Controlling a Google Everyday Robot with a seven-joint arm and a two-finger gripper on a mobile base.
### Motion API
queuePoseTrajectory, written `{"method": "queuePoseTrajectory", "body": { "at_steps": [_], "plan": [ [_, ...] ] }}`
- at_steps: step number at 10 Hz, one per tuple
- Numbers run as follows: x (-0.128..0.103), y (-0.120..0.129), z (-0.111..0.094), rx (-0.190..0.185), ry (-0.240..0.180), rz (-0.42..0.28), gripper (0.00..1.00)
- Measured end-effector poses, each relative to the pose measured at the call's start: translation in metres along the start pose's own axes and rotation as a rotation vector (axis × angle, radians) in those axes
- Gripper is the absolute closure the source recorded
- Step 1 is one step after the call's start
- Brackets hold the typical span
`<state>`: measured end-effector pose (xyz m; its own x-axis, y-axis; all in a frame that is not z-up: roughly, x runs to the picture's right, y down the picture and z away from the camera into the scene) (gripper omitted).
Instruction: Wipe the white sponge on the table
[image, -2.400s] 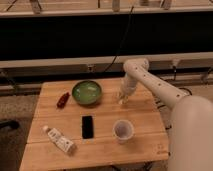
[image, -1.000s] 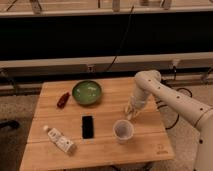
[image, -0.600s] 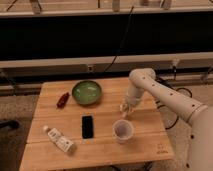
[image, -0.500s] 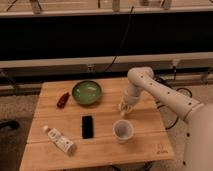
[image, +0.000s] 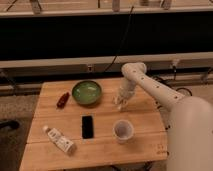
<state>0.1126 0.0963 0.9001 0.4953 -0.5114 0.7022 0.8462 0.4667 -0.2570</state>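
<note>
My gripper (image: 121, 101) is down on the light wooden table (image: 145, 117), just right of the green bowl (image: 87, 92) and behind the translucent cup (image: 123, 131). The arm reaches to it from the right. It is shut on the white sponge (image: 119, 104), which shows as a small pale block at the gripper's tip, against the tabletop. Most of the sponge is hidden by the gripper.
A black phone (image: 87, 126) lies at the table's middle. A white labelled bottle (image: 60, 140) lies at the front left. A small red object (image: 63, 99) lies left of the bowl. The table's front right corner bears a small dark logo (image: 160, 148).
The gripper with the sponge has moved back and a little left, away from the cup. Nothing else has moved.
</note>
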Motion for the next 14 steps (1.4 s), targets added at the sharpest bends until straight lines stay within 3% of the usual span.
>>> {"method": "queuePoseTrajectory", "body": {
  "at_steps": [3, 7, 10, 14],
  "plan": [
    [0.024, 0.002, -0.013, 0.006, 0.042, 0.045, 1.0],
    [0.038, 0.036, -0.026, 0.009, 0.076, 0.122, 1.0],
    [0.031, 0.076, -0.029, 0.0, 0.074, 0.177, 1.0],
    [0.007, 0.096, -0.026, 0.009, 0.041, 0.189, 1.0]
  ]
}}
